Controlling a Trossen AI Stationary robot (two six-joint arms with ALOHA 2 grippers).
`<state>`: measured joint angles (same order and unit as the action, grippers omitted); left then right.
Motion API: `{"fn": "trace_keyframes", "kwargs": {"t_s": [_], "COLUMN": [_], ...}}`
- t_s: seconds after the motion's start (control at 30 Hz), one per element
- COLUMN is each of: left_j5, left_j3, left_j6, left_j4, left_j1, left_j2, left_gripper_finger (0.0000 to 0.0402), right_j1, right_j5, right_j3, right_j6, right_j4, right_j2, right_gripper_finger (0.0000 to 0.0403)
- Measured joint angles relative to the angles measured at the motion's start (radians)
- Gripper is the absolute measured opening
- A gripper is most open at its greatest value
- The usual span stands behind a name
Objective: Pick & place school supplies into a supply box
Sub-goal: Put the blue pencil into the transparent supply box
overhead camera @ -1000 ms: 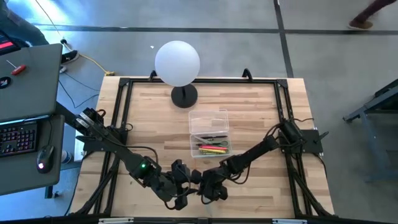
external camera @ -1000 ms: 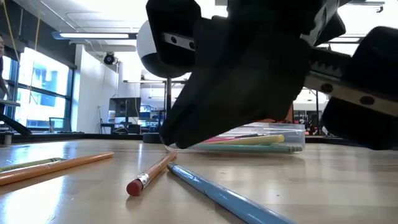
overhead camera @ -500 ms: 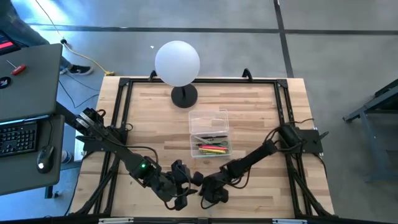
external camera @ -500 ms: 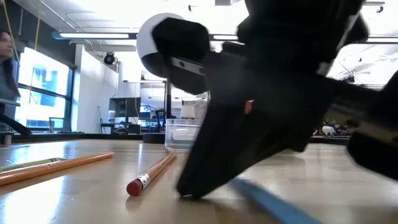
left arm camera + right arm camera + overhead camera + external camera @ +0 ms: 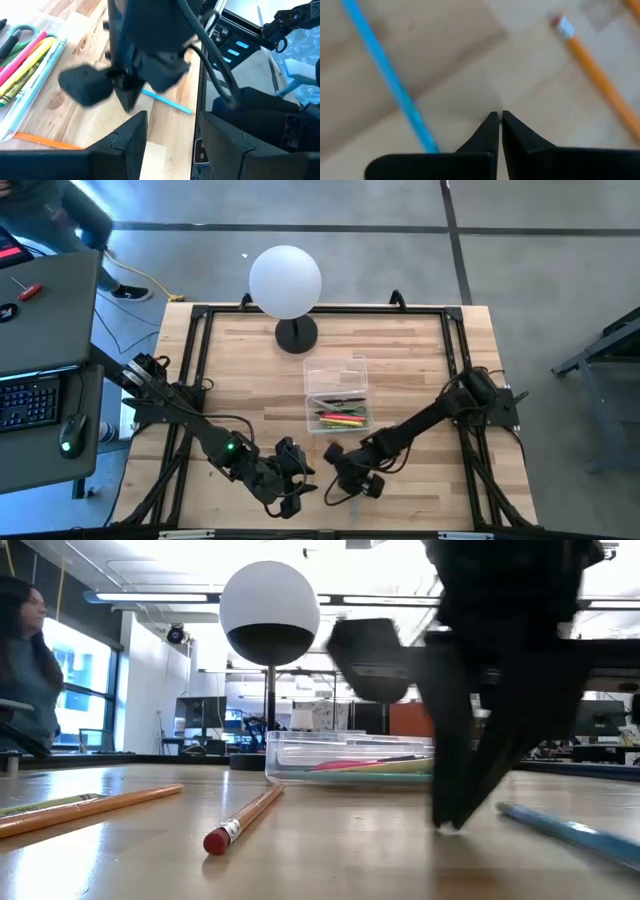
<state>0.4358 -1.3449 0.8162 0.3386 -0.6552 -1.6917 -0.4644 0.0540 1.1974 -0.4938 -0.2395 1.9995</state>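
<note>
My right gripper [image 5: 498, 120] is pinched shut on nothing, tips at the table beside the blue pen [image 5: 390, 80]; pickup seemingly unstarted. Next: open, straddle it. Left gripper [image 5: 170, 127] waits open. Supply box [image 5: 337, 395] farther back, part-filled.

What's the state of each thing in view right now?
Box: open, pens inside.
Blue pencil: flat on the table, not gripped.
Orange pencil: flat on the table.
Right gripper: shut, empty, tips at the table.
Left gripper: open, empty.
</note>
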Motion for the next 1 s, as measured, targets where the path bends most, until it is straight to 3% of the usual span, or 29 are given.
{"fn": "trace_keyframes", "kwargs": {"t_s": [0.13, 0.27, 0.43, 0.5, 0.6, 0.77, 1.0], "left_j5": [0.0, 0.0, 0.014, 0.033, 0.051, 0.087, 0.098], "left_j3": [0.0, 0.0, 0.0, 0.0, 0.0, 0.0, 0.0], "left_j6": [0.0, 0.0, 0.0, 0.0, 0.0, 0.004, 0.0], "left_j4": [0.0, 0.0, 0.0, 0.0, 0.0, -0.021, -0.086], "left_j1": [0.0, 0.0, 0.0, 0.0, 0.0, 0.001, 0.001], "left_j2": [0.0, 0.0, 0.0, 0.0, 0.0, 0.0, -0.001], "left_gripper_finger": [0.0214, 0.0214, 0.0214, 0.0214, 0.0214, 0.0214, 0.0214], "right_j1": [-0.009, -0.025, -0.02, -0.017, -0.033, -0.047, -0.015], "right_j5": [-0.047, -0.056, 0.118, 0.201, 0.221, 0.167, 0.292], "right_j3": [-0.116, -0.295, -0.599, -0.716, -0.835, -0.845, -0.724], "right_j6": [0.0, 0.001, 0.092, 0.089, 0.064, 0.049, 0.037], "right_j4": [-0.011, 0.101, 0.549, 0.749, 0.931, 0.901, 0.815], "right_j2": [-0.121, -0.309, -0.53, -0.576, -0.594, -0.551, -0.445], "right_gripper_finger": [0.0, 0.0, 0.0, 0.0001, 0.0006, 0.0032, 0.0073]}}
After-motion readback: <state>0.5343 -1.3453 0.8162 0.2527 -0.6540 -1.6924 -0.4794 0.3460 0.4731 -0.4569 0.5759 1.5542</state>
